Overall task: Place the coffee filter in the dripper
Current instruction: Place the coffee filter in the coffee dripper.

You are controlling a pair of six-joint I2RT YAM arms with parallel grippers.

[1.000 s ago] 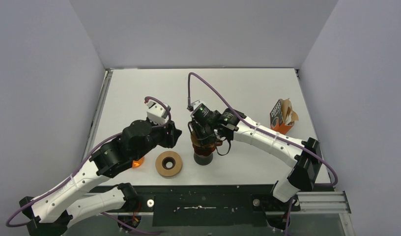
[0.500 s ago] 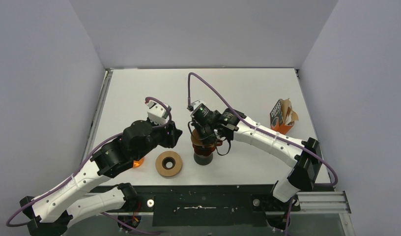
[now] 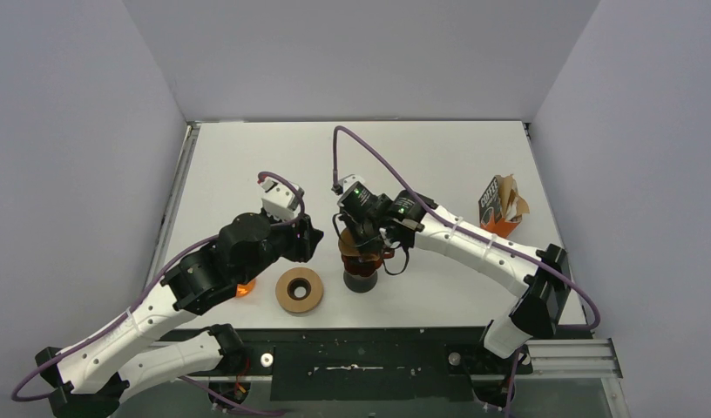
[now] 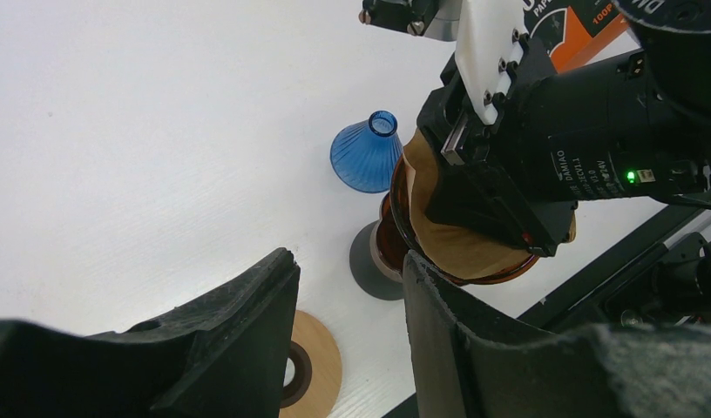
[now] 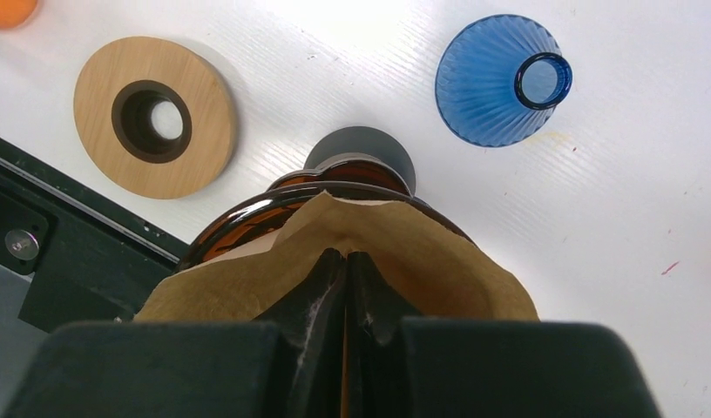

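Table (image 3: 247,165): plain white; coffee filter (image 5: 439,261): unpatterned tan-brown paper; dripper (image 5: 234,231): translucent amber-brown, dark grey foot. Cone (image 5: 487,87): translucent blue, finely ribbed lengthwise; ring (image 5: 99,96): pale wood tan around a dark brown inner collar; box (image 3: 490,202): black and orange, white lettering; small rounded item (image 3: 244,290): bright orange. Left arm (image 3: 134,326) and right arm (image 3: 474,248): white shells, black joints, purple cables (image 3: 374,155); right hand (image 5: 346,259): black, with a green light (image 4: 631,176) on the body behind it.
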